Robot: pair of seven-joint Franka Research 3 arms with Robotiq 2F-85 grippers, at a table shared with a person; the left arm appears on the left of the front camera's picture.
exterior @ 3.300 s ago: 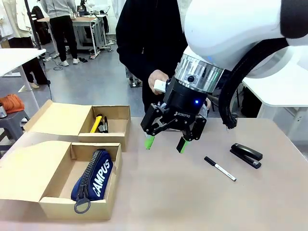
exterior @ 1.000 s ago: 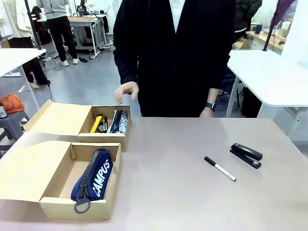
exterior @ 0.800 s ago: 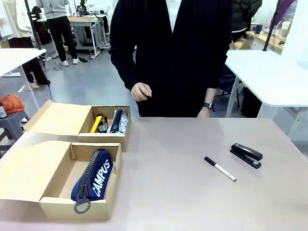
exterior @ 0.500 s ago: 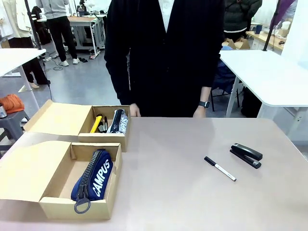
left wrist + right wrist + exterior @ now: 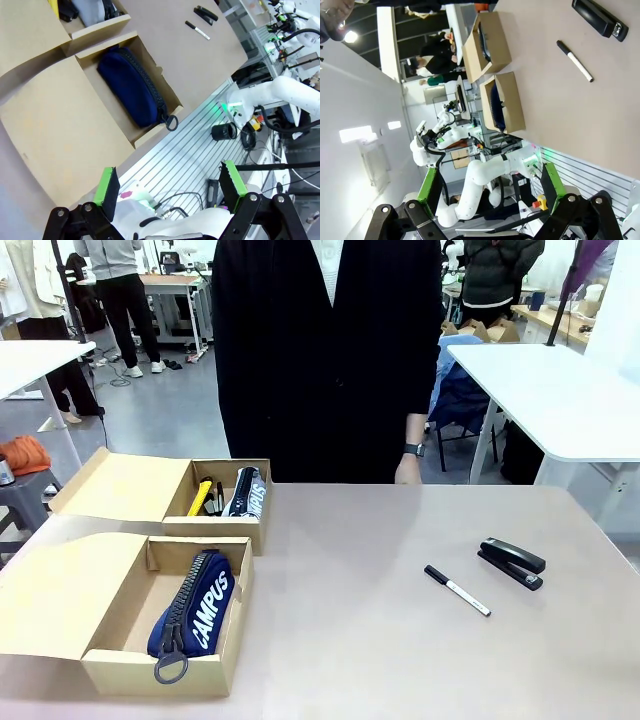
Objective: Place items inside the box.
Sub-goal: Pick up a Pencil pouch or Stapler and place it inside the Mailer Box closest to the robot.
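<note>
Cardboard boxes, two, open, flaps out, sit on the robot's left side of the table point(image 5: 380, 660). The near box point(image 5: 120, 675) holds the navy "CAMPUS" zip pouch point(image 5: 195, 615), lying lengthwise with its zip ring over the front wall. The far box point(image 5: 215, 530) touches the near one's back corner. Inside it the yellow utility knife point(image 5: 199, 498) sits at the left, some dark pen-like bits lie beside it (too small to tell what), and the light grey-blue zip pouch point(image 5: 245, 492) leans against the right wall.

The black-and-white marker pen point(image 5: 457, 591) lies loose on the tabletop, right of centre, well apart from both boxes. A black stapler point(image 5: 512, 562) lies just beside it, nearer the right edge, not touching it.

A person point(image 5: 320, 360) in dark clothes stands at the far edge. One hand point(image 5: 405, 470) hangs at the table edge, watch on the wrist, holding nothing.

Left gripper point(image 5: 170, 182): green pads wide apart, nothing between them, held high, looking down at the near box and the slotted metal base beyond the table's near edge. Right gripper point(image 5: 490, 184): fingers spread as well, empty, up above the table with the marker and stapler far below.
</note>
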